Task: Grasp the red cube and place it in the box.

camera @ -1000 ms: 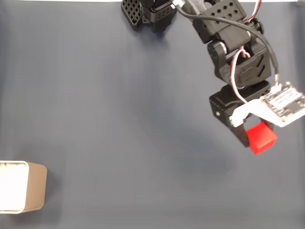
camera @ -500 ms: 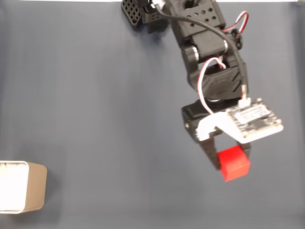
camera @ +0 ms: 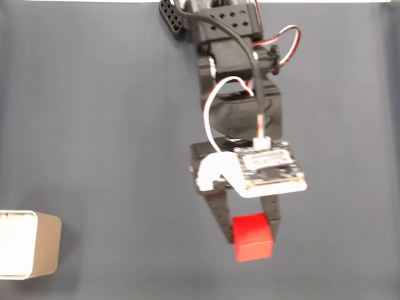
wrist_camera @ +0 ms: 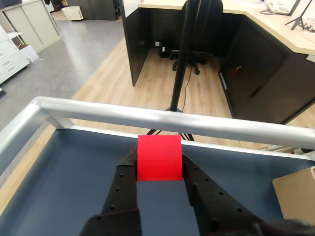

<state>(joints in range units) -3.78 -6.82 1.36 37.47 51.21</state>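
Observation:
In the fixed view the red cube (camera: 253, 237) hangs above the dark blue table, held between the black fingers of my gripper (camera: 251, 232), which is shut on it near the lower middle. The wrist view shows the same red cube (wrist_camera: 159, 158) clamped between both fingers, lifted off the surface. The tan box (camera: 30, 244) with its white inside stands at the fixed view's lower left edge, far to the left of the cube. A corner of the box (wrist_camera: 298, 193) appears at the right edge of the wrist view.
The arm's base (camera: 187, 15) sits at the top centre of the fixed view. A metal rail (wrist_camera: 162, 119) borders the table's edge in the wrist view, with an office floor, a stand pole and desks beyond it.
The arm has swung leftward and downward in the fixed view, carrying the red cube from the right side toward the lower middle. The box has not moved.

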